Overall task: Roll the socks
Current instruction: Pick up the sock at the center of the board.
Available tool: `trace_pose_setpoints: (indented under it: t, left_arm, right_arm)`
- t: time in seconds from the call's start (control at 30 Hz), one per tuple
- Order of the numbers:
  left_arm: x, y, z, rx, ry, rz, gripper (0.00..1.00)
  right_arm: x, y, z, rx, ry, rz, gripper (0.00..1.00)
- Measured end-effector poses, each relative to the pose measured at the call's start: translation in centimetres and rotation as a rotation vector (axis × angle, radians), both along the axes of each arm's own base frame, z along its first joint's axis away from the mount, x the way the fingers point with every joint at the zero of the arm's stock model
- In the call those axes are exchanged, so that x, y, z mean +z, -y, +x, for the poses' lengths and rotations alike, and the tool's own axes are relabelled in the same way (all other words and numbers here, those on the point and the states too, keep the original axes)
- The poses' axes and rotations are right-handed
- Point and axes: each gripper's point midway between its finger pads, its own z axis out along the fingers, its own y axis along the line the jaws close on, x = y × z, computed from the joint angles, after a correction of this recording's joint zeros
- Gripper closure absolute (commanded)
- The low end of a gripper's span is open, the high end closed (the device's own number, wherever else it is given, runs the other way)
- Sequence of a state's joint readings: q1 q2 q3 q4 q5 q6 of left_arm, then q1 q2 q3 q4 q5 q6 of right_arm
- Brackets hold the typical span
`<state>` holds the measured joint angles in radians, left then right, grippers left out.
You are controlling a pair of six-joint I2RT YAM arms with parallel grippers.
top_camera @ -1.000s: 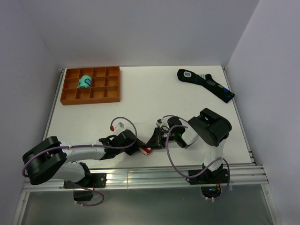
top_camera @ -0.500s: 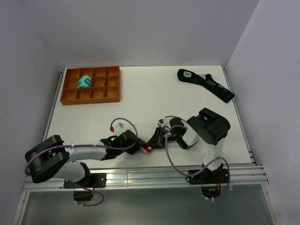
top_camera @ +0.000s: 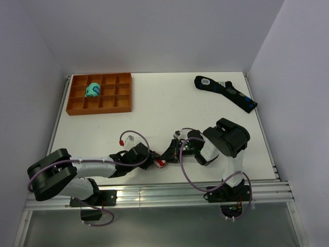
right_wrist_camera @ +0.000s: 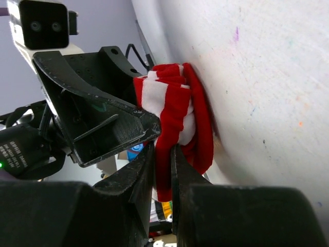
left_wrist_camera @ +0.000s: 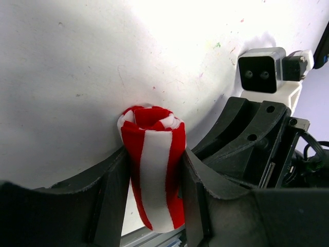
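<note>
The socks are a red-and-white striped roll lying on the white table near its front edge, a small red patch between the two arms in the top view. My left gripper is shut on the roll, one finger pressed on each side. From the other side, my right gripper is shut on a red fold of the socks, pinched thin between its fingers. The two grippers meet at the roll, almost touching.
An orange compartment tray at the back left holds a teal sock bundle. A long black sock with blue patches lies at the back right. The metal rail of the table's front edge runs just below the grippers.
Both arms have stayed almost in place with the roll. Grips look unchanged.
</note>
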<state>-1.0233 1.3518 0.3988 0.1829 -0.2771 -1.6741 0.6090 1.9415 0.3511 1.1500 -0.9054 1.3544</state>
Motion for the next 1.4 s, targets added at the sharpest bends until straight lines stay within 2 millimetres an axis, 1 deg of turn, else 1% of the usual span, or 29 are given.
trace_pose_setpoints:
  t: [0.1,0.23,0.3,0.33,0.4,0.43,0.5,0.53,0.57,0.77,0.9,0.93,1.13,1.2,1.4]
  left_arm:
    - [0.2,0.0,0.1,0.012,0.005,-0.010,0.57]
    - [0.5,0.2,0.2,0.014,0.011,-0.021,0.65]
    - [0.6,0.2,0.2,0.014,0.014,-0.023,0.71]
    - [0.7,0.2,0.2,0.014,0.015,-0.025,0.76]
    - [0.7,0.2,0.2,0.014,0.017,-0.026,0.81]
    - [0.7,0.2,0.3,0.015,0.018,-0.026,0.87]
    - [0.9,0.2,0.3,0.013,0.025,-0.025,0.91]
    - [1.0,0.1,0.3,0.012,0.028,-0.023,0.96]
    - [1.1,0.0,0.3,0.013,0.031,-0.021,0.99]
    - [1.2,-0.2,0.3,-0.004,0.042,0.014,1.00]
    - [1.0,-0.5,0.2,-0.007,0.037,0.038,1.00]
    - [0.9,-0.5,0.2,-0.007,0.035,0.043,1.00]
    - [0.4,-1.6,0.0,-0.014,0.024,0.121,1.00]
    - [0.4,-1.8,-0.1,-0.019,0.021,0.147,1.00]
    - [0.3,-2.9,-0.2,-0.018,0.023,0.194,1.00]
  right_arm:
    - [0.1,0.0,0.0,-0.011,-0.003,0.016,0.85]
    - [0.4,0.1,0.0,-0.021,-0.011,0.033,0.85]
    - [0.5,0.1,-0.1,-0.025,-0.016,0.037,0.85]
    - [0.5,0.1,-0.1,-0.027,-0.017,0.038,0.84]
    - [0.5,0.1,0.0,-0.029,-0.020,0.038,0.84]
    - [0.5,0.1,0.0,-0.030,-0.021,0.038,0.83]
    - [0.6,0.1,0.0,-0.031,-0.025,0.039,0.80]
    - [0.6,0.1,0.0,-0.032,-0.028,0.038,0.78]
    - [0.6,0.1,0.0,-0.032,-0.032,0.035,0.76]
    - [0.8,-0.2,0.3,-0.010,-0.056,-0.009,0.69]
    - [0.6,-0.3,0.3,0.010,-0.068,-0.053,0.68]
    - [0.6,-0.3,0.3,0.016,-0.067,-0.065,0.66]
    - [0.0,-0.2,0.5,0.043,-0.083,-0.186,0.61]
    - [-0.3,0.2,0.5,0.040,-0.096,-0.237,0.59]
    - [-0.9,2.5,2.0,-0.011,-0.113,-0.409,0.59]
